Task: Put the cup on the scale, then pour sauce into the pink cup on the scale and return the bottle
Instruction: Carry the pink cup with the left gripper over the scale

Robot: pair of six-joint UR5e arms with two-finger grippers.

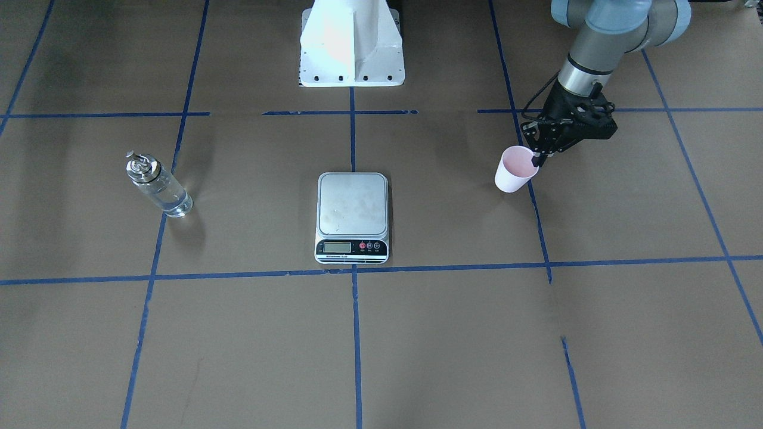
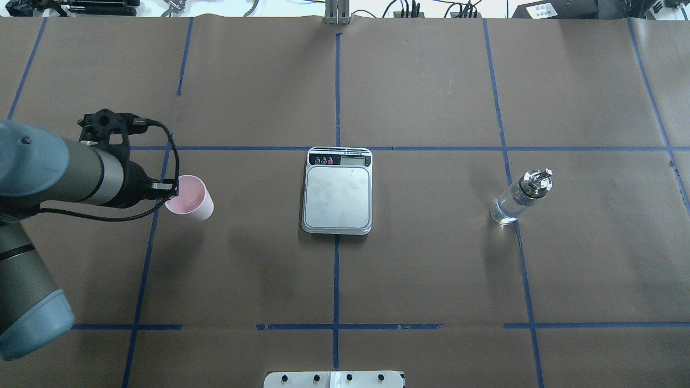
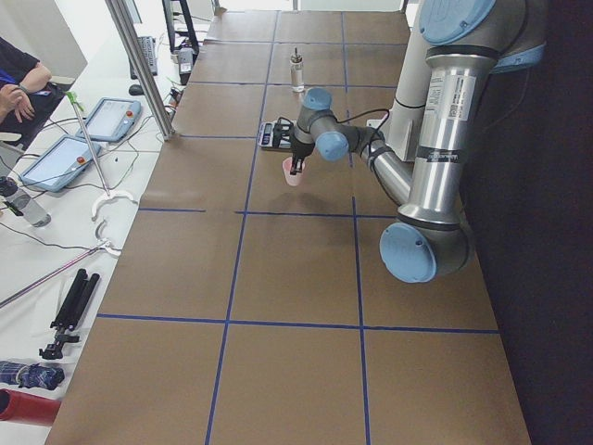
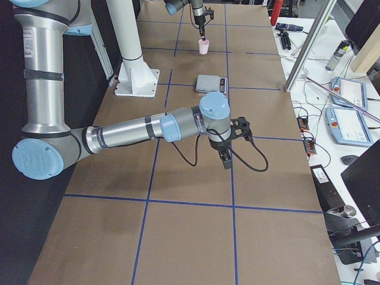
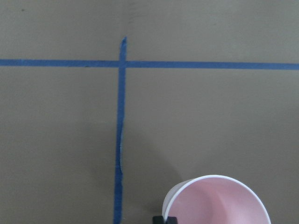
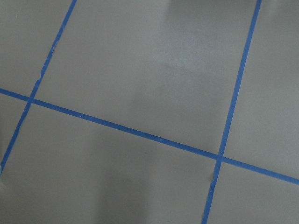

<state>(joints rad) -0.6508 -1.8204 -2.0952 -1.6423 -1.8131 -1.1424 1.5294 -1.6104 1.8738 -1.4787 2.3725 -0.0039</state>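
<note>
The pale pink cup [image 1: 512,171] is to the left side of the table, apart from the scale [image 1: 353,205]. My left gripper [image 1: 538,158] is shut on the cup's rim, one finger inside and one outside; the left wrist view shows the cup's rim [image 5: 217,201] at the bottom edge. I cannot tell whether the cup's base touches the table. The scale's silver platform [image 2: 337,196] is bare. The clear bottle [image 2: 518,199] with its silver cap stands far right, liquid inside. My right gripper [image 4: 226,161] shows only in the exterior right view; I cannot tell its state.
The white robot base [image 1: 351,44] stands behind the scale. Blue tape lines [image 2: 337,269] cross the brown table cover. Operators' tablets [image 3: 111,116] and cables lie beyond the far table edge. The right wrist view shows only bare table and tape.
</note>
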